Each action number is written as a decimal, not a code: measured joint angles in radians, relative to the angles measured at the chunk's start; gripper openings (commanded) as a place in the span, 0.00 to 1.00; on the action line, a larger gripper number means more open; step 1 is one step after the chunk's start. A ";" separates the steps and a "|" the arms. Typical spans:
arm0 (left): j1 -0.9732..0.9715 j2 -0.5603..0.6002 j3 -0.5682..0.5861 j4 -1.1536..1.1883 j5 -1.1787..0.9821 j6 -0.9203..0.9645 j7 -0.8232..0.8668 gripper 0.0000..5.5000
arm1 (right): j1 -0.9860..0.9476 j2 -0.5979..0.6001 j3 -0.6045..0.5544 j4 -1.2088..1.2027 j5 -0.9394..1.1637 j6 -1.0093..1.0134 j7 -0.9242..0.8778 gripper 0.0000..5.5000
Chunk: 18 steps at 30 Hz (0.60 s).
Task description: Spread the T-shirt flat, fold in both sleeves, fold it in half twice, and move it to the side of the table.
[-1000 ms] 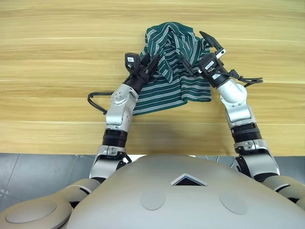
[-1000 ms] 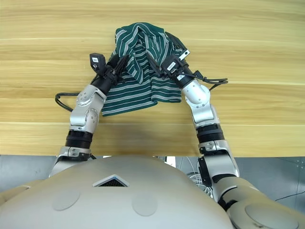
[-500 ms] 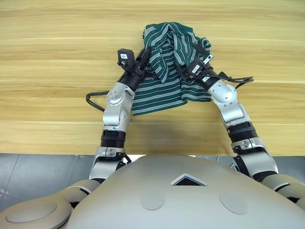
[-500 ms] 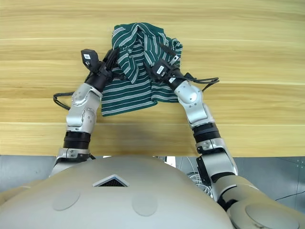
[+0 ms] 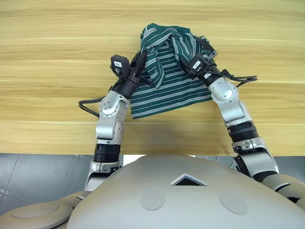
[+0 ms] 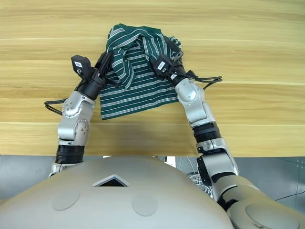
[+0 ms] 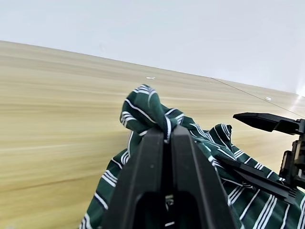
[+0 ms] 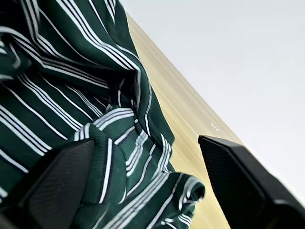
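A dark green T-shirt [image 5: 167,83] with white stripes lies crumpled on the wooden table [image 5: 47,47], bunched at its far end and flatter towards me. My left gripper [image 5: 138,62] is at the shirt's left edge, shut on a raised fold of cloth [image 7: 143,102]; in the left wrist view the fingers [image 7: 164,136] pinch it. My right gripper [image 5: 204,47] is over the shirt's far right part, open. In the right wrist view its two fingers stand wide apart with rumpled T-shirt cloth [image 8: 71,71] between and under them.
A black cable [image 5: 88,102] loops out from my left forearm. The table's near edge [image 5: 47,153] runs just in front of me. Bare wood lies left, right and beyond the shirt.
My left gripper has closed on its fold of cloth and risen a little. My right gripper has moved in from the shirt's right edge and sits lower over the bunched cloth.
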 measured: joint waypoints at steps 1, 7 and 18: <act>0.003 0.005 0.001 -0.008 0.000 0.000 0.000 0.00 | 0.000 -0.004 -0.007 -0.005 0.001 0.002 -0.007 0.63; 0.008 0.030 0.021 -0.042 0.001 0.000 0.013 0.00 | 0.003 -0.024 -0.031 -0.068 0.014 0.011 -0.004 0.53; 0.004 0.119 0.131 -0.100 0.001 0.000 0.028 0.00 | 0.089 -0.062 -0.027 -0.219 0.087 -0.018 0.073 0.53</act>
